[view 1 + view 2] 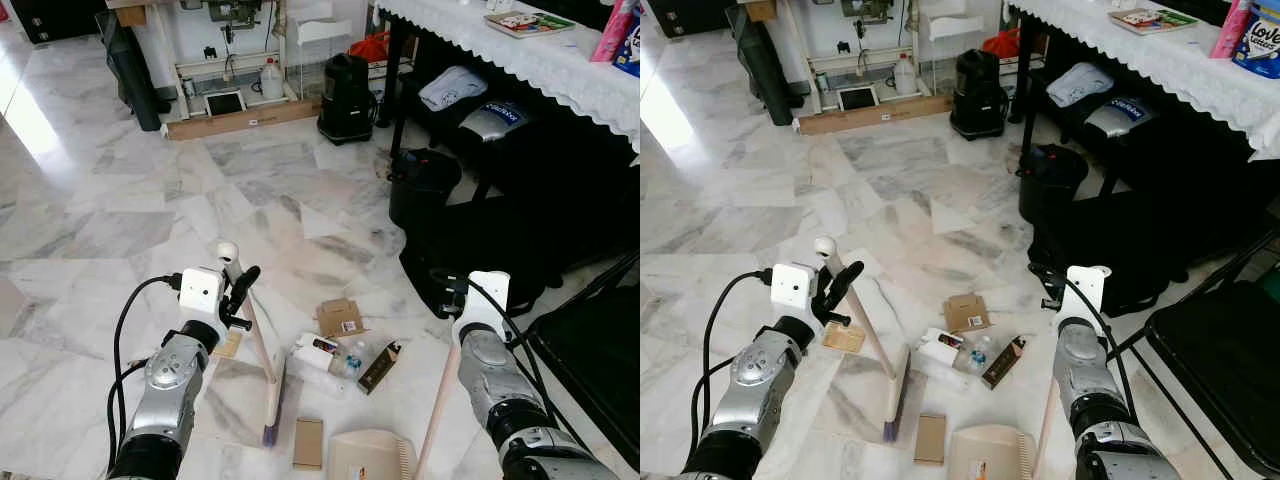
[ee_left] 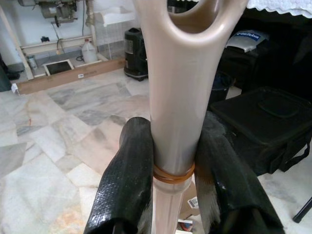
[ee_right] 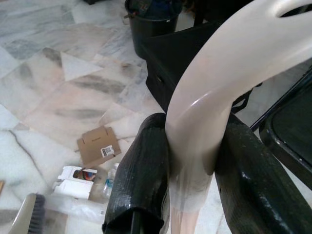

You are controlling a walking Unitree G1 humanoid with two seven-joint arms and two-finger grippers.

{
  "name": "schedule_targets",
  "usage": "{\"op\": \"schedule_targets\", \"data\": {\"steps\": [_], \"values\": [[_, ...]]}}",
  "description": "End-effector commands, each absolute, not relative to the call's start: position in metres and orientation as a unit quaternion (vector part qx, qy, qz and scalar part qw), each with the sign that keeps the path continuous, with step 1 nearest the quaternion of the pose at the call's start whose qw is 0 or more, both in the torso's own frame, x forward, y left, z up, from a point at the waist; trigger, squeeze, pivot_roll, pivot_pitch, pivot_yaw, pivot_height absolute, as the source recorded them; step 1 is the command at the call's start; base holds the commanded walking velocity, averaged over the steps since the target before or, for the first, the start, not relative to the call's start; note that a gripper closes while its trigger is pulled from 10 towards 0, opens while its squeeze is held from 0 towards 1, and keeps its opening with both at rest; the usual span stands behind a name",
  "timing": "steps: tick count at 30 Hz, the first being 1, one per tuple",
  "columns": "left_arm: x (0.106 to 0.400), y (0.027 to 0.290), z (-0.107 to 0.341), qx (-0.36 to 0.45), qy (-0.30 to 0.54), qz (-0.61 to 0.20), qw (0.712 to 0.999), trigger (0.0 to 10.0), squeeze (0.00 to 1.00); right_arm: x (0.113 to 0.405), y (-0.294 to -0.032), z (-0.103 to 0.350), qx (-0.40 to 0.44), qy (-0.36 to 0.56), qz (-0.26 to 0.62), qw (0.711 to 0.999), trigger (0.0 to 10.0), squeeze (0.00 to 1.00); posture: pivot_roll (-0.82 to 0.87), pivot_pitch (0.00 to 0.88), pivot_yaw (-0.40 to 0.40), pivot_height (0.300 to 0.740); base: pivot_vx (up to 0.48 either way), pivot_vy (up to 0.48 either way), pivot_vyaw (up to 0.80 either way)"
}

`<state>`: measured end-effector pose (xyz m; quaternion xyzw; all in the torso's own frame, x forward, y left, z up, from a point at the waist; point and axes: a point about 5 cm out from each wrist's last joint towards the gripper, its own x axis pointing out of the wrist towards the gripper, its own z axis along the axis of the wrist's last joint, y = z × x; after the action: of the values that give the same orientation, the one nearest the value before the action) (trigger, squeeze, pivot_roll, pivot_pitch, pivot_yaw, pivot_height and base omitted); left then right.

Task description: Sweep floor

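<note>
Tissue pack reading "Love", barcode-labelled box

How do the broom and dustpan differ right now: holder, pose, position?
The broom is clamped in the left tool; the dustpan handle is clamped in the right tool. Broom bristles rest on the floor left of the litter; the dustpan lies nearer the robot. Broom handle is straight, dustpan handle curves at its top. Both are beige.
</note>
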<state>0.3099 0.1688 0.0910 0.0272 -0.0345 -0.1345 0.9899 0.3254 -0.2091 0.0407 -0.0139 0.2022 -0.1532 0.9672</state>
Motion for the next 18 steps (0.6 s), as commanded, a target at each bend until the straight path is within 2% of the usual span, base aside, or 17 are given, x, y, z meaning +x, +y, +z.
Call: {"op": "schedule_targets", "data": {"steps": [1, 3, 5, 18], "values": [[0.314, 0.166, 0.098, 0.027, -0.046, -0.142, 0.988, 10.0, 0.0, 0.306, -0.21, 0.016, 0.008, 0.256, -0.169, 0.952, 10.0, 0.0, -0.05, 0.073, 0.002, 0.74, 0.0, 0.0, 0.0], [0.315, 0.167, 0.099, 0.028, -0.049, -0.138, 0.989, 10.0, 0.0, 0.315, -0.214, 0.035, -0.004, 0.182, -0.181, 0.967, 10.0, 0.0, -0.05, 0.073, 0.002, 0.74, 0.0, 0.0, 0.0], [0.315, 0.167, 0.099, 0.028, -0.049, -0.137, 0.989, 10.0, 0.0, 0.318, -0.214, 0.043, -0.021, 0.151, -0.18, 0.972, 10.0, 0.0, -0.04, 0.067, 0.001, 0.74, 0.0, 0.0, 0.0], [0.312, 0.17, 0.1, 0.029, -0.052, -0.132, 0.989, 10.0, 0.0, 0.319, -0.203, 0.063, -0.045, 0.038, -0.146, 0.988, 10.0, 0.0, -0.04, 0.061, -0.002, 0.74, 0.0, 0.0, 0.0]]}}
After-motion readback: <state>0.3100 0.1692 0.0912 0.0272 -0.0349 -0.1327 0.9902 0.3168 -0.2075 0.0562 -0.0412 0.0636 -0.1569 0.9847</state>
